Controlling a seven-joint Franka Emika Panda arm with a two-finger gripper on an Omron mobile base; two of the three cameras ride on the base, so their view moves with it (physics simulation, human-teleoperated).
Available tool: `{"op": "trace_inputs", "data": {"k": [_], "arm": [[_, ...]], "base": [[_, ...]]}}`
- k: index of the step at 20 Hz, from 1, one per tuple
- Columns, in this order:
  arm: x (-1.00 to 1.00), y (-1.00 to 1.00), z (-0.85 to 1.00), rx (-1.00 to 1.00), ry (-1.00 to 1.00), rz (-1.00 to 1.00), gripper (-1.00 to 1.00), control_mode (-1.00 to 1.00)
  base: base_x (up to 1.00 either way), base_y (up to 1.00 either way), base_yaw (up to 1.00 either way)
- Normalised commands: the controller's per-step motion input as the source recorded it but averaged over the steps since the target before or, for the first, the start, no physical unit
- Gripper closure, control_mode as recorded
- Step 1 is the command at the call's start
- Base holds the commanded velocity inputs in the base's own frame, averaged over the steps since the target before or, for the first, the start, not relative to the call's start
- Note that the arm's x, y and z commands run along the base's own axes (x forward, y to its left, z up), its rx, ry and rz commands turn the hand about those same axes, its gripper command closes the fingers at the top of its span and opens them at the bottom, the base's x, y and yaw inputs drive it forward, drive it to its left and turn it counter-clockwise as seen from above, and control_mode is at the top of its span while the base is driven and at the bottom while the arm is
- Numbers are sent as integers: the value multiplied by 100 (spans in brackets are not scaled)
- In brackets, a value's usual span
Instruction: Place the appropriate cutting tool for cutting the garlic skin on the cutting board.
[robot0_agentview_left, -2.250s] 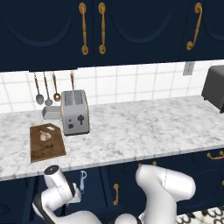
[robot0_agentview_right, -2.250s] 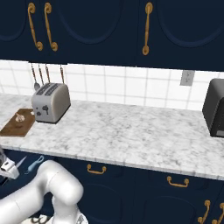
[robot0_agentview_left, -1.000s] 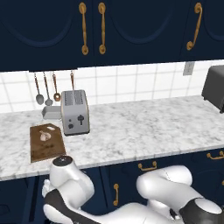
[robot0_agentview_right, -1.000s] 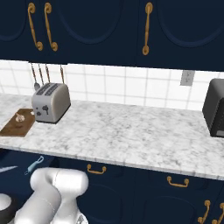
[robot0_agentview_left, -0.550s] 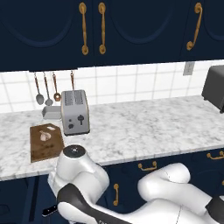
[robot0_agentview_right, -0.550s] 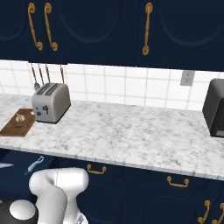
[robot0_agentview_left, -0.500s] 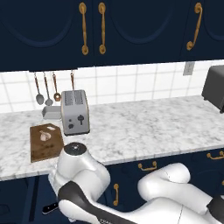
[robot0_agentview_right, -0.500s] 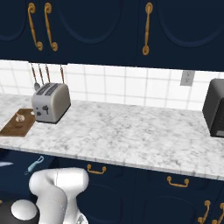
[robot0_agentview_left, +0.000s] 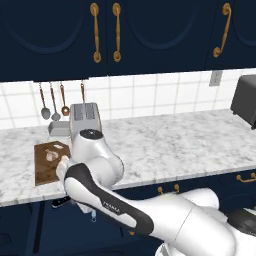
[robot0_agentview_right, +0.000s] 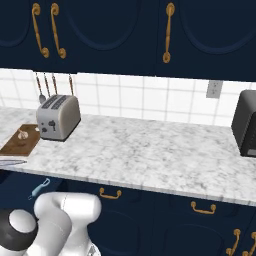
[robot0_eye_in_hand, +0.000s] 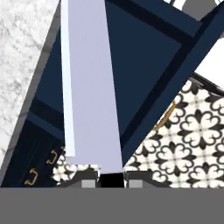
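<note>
My gripper (robot0_eye_in_hand: 111, 180) is shut on the knife, whose long pale blade (robot0_eye_in_hand: 89, 87) runs up the hand view from the black handle between the fingertips (robot0_eye_in_hand: 87, 180). In the right base view the blade (robot0_agentview_right: 12, 161) pokes in at the left edge, level with the counter's front edge and just in front of the cutting board (robot0_agentview_right: 15, 145). The dark brown board (robot0_agentview_left: 42, 172) lies at the counter's left with the garlic (robot0_agentview_left: 51, 156) on its far end, also seen as a small bulb (robot0_agentview_right: 22, 134). The knife's handle (robot0_agentview_left: 60, 202) peeks out below my arm.
A silver toaster (robot0_agentview_right: 59, 117) stands right of the board. Utensils (robot0_agentview_left: 52, 102) hang on the tiled wall behind. The small light-blue tool (robot0_agentview_right: 39, 188) lies below the counter's edge in the open navy drawer. A black appliance (robot0_agentview_right: 246, 125) sits at the far right.
The arm has swung up from low in front of the cabinets, and the knife has risen with it to counter height near the board. The light-blue tool has stayed put.
</note>
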Motion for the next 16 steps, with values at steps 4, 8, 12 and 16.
{"op": "trace_inputs", "data": {"k": [4,8,12,16], "arm": [[94,14,19,-4,0,22,100,-100],[85,60,-1,-14,3,18,100,-100],[51,74,-3,-15,1,19,100,-100],[79,35,-2,-9,0,20,100,-100]], "base": [[0,0,0],[0,0,0],[0,0,0],[0,0,0]]}}
